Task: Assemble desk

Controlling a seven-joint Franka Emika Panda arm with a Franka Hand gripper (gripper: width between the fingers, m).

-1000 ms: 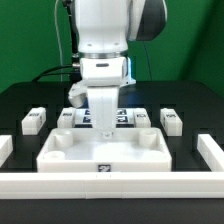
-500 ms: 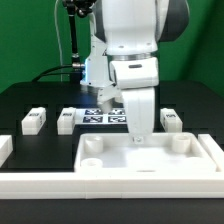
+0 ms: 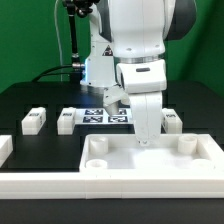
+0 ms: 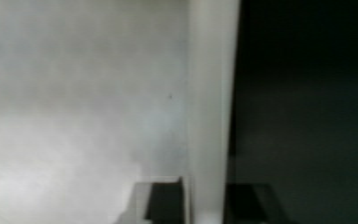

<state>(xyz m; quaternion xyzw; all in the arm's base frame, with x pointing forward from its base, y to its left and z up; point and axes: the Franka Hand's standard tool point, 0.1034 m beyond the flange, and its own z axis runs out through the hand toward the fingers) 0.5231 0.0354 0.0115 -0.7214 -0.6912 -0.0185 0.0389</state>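
Your end effector (image 3: 145,142) is standing straight down on the rear rim of the top (image 3: 120,172), and it is looking closed on it. In the wrist view the thin rim wall is running between the two dark fingers (image 4: 160,201), and I am seeing no gap there. The top is lying flat on the worktop (image 3: 40,95), toward the exterior view's right and just behind the front rail (image 3: 50,188). Whether it is touching that rail, I cannot tell.

Three legs are waiting behind it: the first leg (image 3: 33,120), the second leg (image 3: 68,120) and the third leg (image 3: 172,120). The fourth I am not finding.

I judge that you are positioning the top against the rails. You are gripping near the middle of the rim, and this is helping the top not to turn. While moving, be holding it flat and low, pushing slowly, so the thin wall is not slipping out of the pinch. The third leg is sitting near the rear rim, so be watching the wrist there. When letting go, be opening fully and rising straight up.
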